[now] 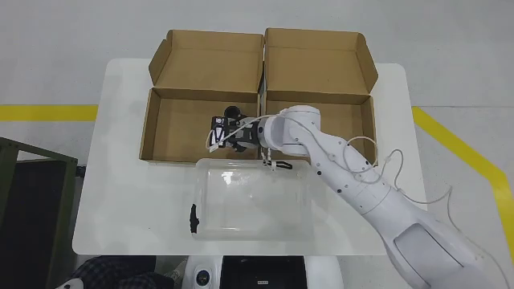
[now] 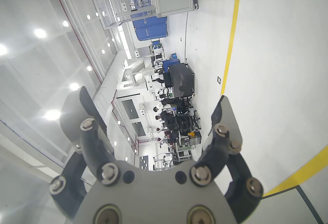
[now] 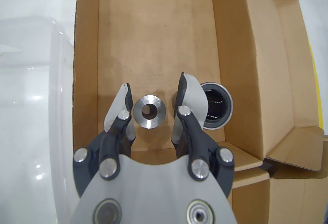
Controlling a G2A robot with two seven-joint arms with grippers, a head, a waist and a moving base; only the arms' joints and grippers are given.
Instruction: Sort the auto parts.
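Observation:
My right gripper [image 3: 155, 81] is open inside the left cardboard box [image 3: 153, 30], near its end wall. A shiny metal ring with a centre hole [image 3: 150, 111] sits between the fingers, close to one pad and with a gap to the other. Just outside one finger lies a silver sleeve with a dark bore [image 3: 217, 106] on the box floor. From above, the right gripper [image 1: 218, 132] is over the left box [image 1: 173, 124] by its right end. My left gripper [image 2: 153, 93] is open, holds nothing, and points out into the room.
A second open cardboard box [image 1: 345, 116] adjoins the left one on the right. A clear plastic bin [image 1: 253, 197] stands in front of both boxes under the right arm. A small black part [image 1: 193, 218] lies by the bin's left wall. Upright box flaps stand behind.

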